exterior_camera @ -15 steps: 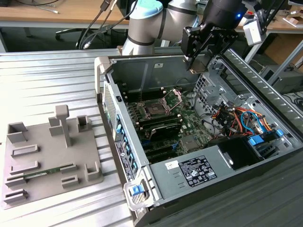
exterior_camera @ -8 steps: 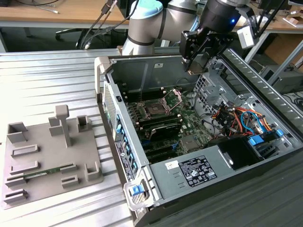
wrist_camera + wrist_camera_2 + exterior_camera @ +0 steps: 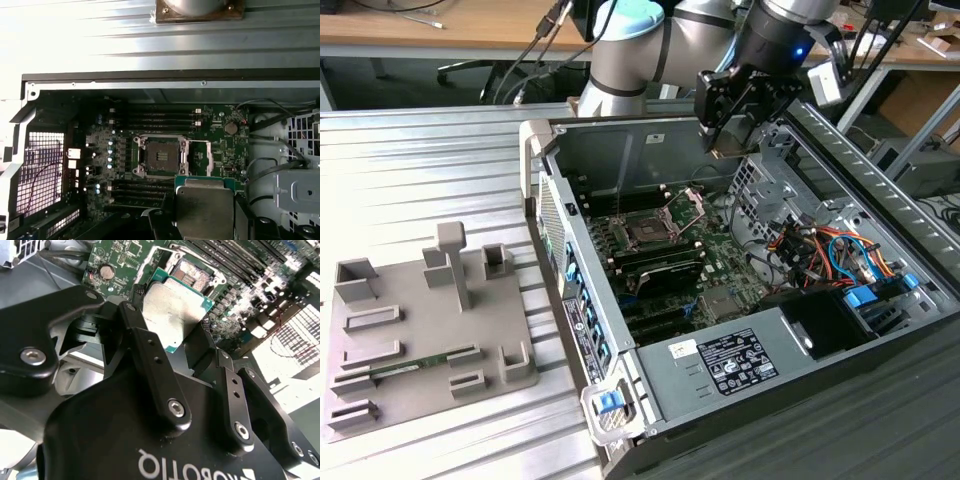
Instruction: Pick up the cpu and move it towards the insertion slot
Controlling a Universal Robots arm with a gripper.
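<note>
1. The gripper (image 3: 172, 334): you see one word of white lettering across its black body, upside down in the second wrist view.
2. White label (image 3: 735, 364) on the grey metal box (image 3: 775, 325): rows of print and symbols, too small for you to read.
3. The cpu (image 3: 172, 302): no legible marking on its pale lid.

Pale silver cpu (image 3: 172, 310) with teal rim; black gripper (image 3: 170, 347); green circuit board (image 3: 220, 130).

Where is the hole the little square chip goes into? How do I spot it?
Look inside the open computer case at the green circuit board. Near its middle sits the insertion slot, a dark square in a shiny metal frame with its bracket flipped open. The neighbouring memory slots are long and thin instead.
</note>
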